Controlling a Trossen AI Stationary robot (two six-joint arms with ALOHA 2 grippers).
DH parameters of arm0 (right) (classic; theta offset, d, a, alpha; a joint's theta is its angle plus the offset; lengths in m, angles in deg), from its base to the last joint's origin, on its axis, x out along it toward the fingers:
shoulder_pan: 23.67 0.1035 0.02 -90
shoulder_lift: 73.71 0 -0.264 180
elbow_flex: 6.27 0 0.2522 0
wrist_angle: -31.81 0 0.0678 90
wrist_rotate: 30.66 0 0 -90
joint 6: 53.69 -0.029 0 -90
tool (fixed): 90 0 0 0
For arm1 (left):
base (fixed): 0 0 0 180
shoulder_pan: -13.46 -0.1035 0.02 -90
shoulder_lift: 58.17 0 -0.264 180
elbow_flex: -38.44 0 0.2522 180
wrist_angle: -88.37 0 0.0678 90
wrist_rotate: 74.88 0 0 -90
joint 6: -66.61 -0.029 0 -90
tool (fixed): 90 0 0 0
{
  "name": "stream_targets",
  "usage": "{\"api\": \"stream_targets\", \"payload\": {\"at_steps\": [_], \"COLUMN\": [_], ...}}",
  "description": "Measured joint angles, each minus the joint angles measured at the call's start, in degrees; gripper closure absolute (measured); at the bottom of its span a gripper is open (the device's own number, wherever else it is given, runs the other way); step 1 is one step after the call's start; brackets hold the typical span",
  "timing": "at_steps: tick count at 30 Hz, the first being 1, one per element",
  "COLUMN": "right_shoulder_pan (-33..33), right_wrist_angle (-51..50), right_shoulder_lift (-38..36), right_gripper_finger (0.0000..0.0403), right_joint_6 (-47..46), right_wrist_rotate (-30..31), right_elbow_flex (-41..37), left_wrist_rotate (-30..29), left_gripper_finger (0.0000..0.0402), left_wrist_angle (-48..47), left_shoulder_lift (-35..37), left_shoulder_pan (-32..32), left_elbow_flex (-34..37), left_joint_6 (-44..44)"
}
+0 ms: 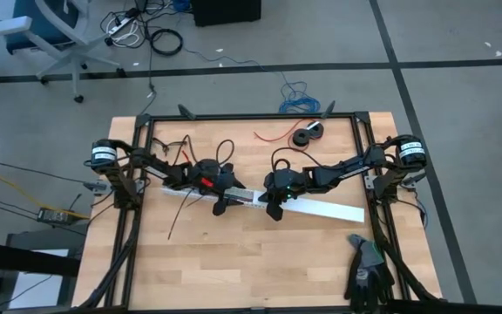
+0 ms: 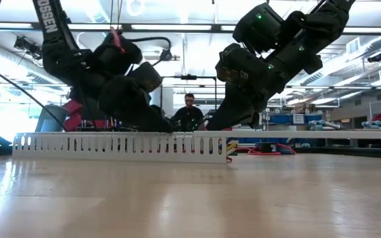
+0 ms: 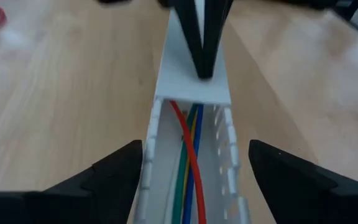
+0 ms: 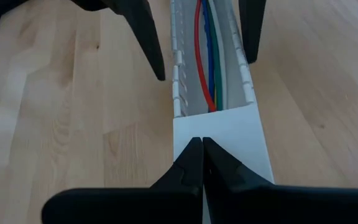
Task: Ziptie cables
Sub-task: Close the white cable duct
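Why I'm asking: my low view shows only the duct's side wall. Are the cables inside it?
Observer: Yes. The cables, red, green and blue among them, lie lengthwise in the open duct.
Operator: Is the lid on?
Observer: Only partly. The lid covers the stretch on the right arm's side, and the part with the visible cables is uncovered.
Operator: Where are the grippers?
Observer: The right gripper is shut, with its tips at the lid's edge and seemingly touching it. The left gripper is open, with one finger on either side of the duct.
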State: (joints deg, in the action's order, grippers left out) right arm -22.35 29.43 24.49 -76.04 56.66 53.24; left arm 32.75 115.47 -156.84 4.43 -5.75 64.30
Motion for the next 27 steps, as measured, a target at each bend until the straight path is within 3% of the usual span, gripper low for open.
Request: {"api": "stream_targets", "payload": {"at_steps": [18, 27], "right_shoulder_pan": [0.0, 0.0], "right_wrist_angle": [0.6, 0.8], "right_shoulder_lift": [0.0, 0.0], "right_gripper_finger": [0.0403, 0.0403], "right_joint_6": [0.0, 0.0], "right_wrist_rotate": [0.0, 0.0], "right_elbow_flex": [-0.1, -0.1], "left_wrist_rotate": [0.1, 0.2], "left_gripper_finger": [0.0097, 0.0137], "left_wrist_angle": [2.4, 2.8], "left_shoulder_lift": [-6.1, -6.1], "left_shoulder_pan": [0.9, 0.9], "left_elbow_flex": [-3.0, -3.0], "left_joint_6": [-0.1, -0.5]}}
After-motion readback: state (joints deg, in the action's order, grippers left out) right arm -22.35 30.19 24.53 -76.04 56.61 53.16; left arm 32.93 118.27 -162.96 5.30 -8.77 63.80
